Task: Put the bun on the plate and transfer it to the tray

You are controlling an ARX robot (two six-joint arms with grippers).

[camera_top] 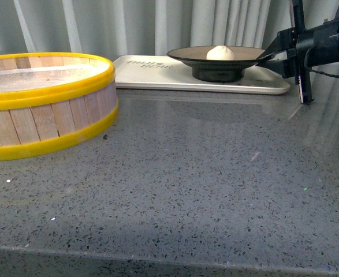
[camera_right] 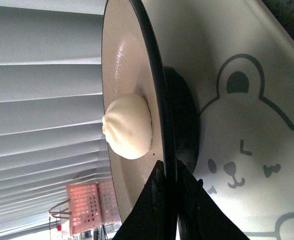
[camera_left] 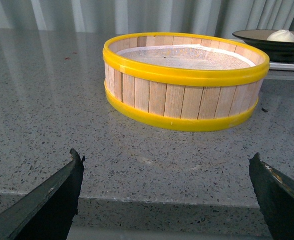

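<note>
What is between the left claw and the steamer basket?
Only bare speckled countertop lies between the left claw and the steamer basket, in the left wrist view.

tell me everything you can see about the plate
The plate is a wide, shallow round dish, tan-beige inside with a thin black rim and a black foot, and it looks glazed. It sits upright on the cream-white tray at the back of the counter. The bun rests near its middle. The right gripper has its jaws closed on the rim, one above and one below. The right wrist view shows a bear drawing on the tray beneath it.
</note>
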